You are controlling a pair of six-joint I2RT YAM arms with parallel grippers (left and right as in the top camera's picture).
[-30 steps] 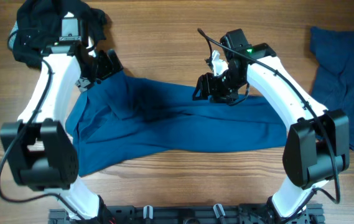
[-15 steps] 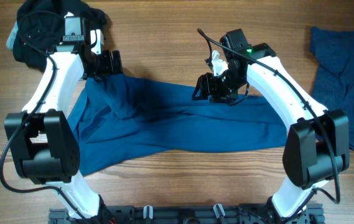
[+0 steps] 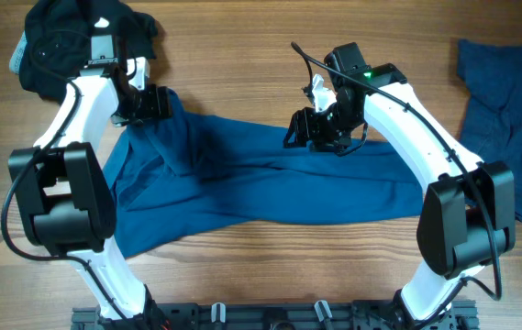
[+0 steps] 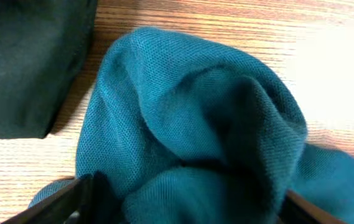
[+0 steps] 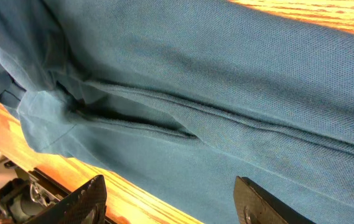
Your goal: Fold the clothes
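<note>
The medium-blue polo shirt (image 3: 270, 179) lies crumpled across the middle of the table. My left gripper (image 3: 154, 103) sits at its upper left corner. In the left wrist view a raised bunch of the shirt (image 4: 195, 118) fills the gap of the left gripper (image 4: 188, 190), whose jaws stand wide on either side of it. My right gripper (image 3: 303, 128) hovers over the shirt's top edge. In the right wrist view it (image 5: 169, 183) is open above flat shirt cloth (image 5: 226, 81) with nothing between the fingers.
A black garment (image 3: 77, 37) is heaped at the back left, just beyond the left gripper, and shows in the left wrist view (image 4: 27, 62). A darker dull-blue garment (image 3: 508, 119) lies at the right edge. Bare wooden table (image 3: 242, 55) lies behind the shirt.
The left gripper has shifted at the shirt's upper left corner and its jaws have narrowed around the bunched cloth. The right arm has not moved.
</note>
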